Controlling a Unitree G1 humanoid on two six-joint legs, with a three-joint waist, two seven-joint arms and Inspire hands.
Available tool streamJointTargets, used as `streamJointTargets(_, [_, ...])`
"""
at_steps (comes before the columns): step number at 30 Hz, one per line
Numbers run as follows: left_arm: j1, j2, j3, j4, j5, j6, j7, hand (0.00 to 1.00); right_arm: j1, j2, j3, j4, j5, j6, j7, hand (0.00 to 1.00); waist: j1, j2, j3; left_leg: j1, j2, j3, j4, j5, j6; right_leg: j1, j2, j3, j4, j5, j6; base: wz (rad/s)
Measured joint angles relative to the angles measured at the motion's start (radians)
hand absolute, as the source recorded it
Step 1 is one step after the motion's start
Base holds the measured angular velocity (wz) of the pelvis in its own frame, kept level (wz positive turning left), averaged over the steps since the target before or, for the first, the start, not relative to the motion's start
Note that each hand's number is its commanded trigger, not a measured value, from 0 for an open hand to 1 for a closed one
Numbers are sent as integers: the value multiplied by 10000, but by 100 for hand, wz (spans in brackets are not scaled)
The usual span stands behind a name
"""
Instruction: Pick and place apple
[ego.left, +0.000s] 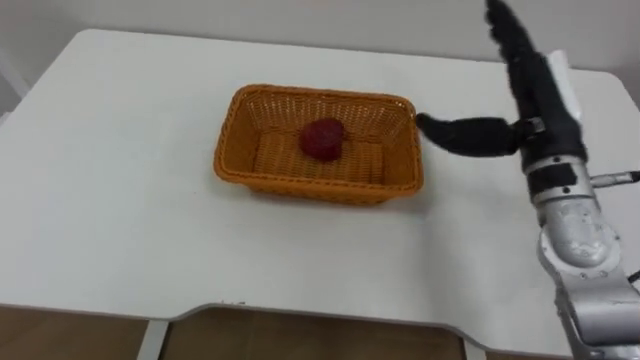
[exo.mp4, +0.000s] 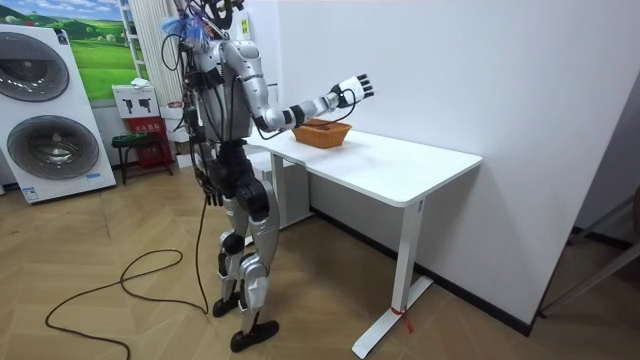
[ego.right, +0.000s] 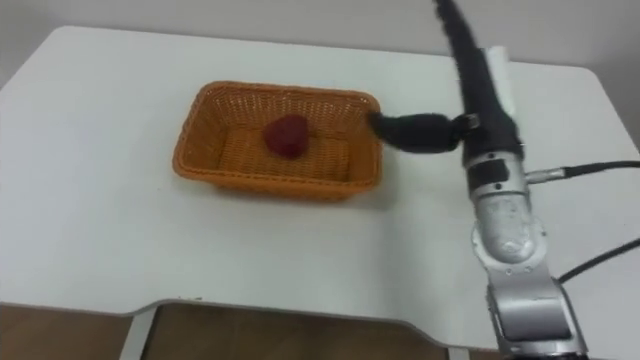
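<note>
Bright, even indoor light over a white table (ego.left: 120, 200).
Soft light falls from above. The wicker basket (ego.left: 229, 150) casts only a thin, pale shadow along its near side on the tabletop, which glows almost white toward its far edge. In the room view the white wall (exo.mp4: 450, 80) is evenly lit and the wooden floor (exo.mp4: 120, 320) carries a faint sheen.
</note>
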Motion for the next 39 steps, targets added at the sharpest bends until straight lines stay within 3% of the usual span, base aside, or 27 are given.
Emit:
streamJointTargets(10, [550,21,1082,2,7,-125,366,0,60,-441,-3544,426,958,-446,-3822,0,-860,-27,-23,35,11,185,-10,2,0,-72,9,146,24,0,0,-6])
streamJointTargets(13, [689,48,1220,-100,7,-79,372,0,91,-739,-4267,1739,1746,-516,-4805,0,-1042,-78,-47,80,13,220,-10,1,1,8,8,158,37,-1,1,-3])
streamJointTargets(16, [670,32,1384,-475,15,95,392,0,693,-826,-4450,3440,2199,-489,-5247,0,-1149,-119,-79,34,34,240,0,-1,-1,-26,26,207,33,0,0,-1])
streamJointTargets(20, [575,-36,1414,-475,30,141,546,0,1358,-764,-4320,7515,3047,46,-4810,0,-1112,-59,-104,89,21,264,-97,-10,6,6,18,295,40,3,-4,-1])
streamJointTargets(21, [580,-37,1414,-475,62,187,545,0,1416,-717,-4326,8034,3364,199,-4717,0,-1074,-70,-95,90,20,264,-110,-9,6,-1,17,297,41,3,-4,0])
streamJointTargets(23, [608,-46,1421,-464,93,339,537,0,1657,-480,-4321,9589,4361,592,-4336,0,-1071,114,-102,109,13,277,-176,-1,6,-24,18,296,35,0,-4,-4])
streamJointTargets(26, [605,-19,1623,-555,116,445,490,0,1807,-333,-4158,11377,4936,870,-3812,0,-1060,189,-115,148,-1,284,-174,8,-4,-24,7,297,59,-68,-13,0])
streamJointTargets(30, [553,-44,1770,-620,122,529,314,0,1964,11,-3822,12038,5155,1035,-3079,0,-1029,111,-95,172,-2,294,-113,17,-11,8,11,307,26,-75,-18,0])
streamJointTargets(33, [482,-43,1778,-620,119,699,147,0,1958,239,-3102,12633,5161,1073,-2124,0,-931,25,-34,312,5,316,-148,16,-13,43,26,341,-45,-74,-19,-1])
streamJointTargets(37, [401,-73,1762,-603,118,843,-185,0,1917,385,-2063,13348,5106,1623,-651,0,-712,-29,-8,255,-2,249,-48,-15,-12,165,19,285,-153,-75,-16,7])
streamJointTargets(39, [409,-77,1765,-585,116,911,-242,0,1973,451,-1764,13569,4912,1648,-128,0,-667,17,-10,264,3,227,2,-30,-17,165,25,280,-166,-75,-16,2])
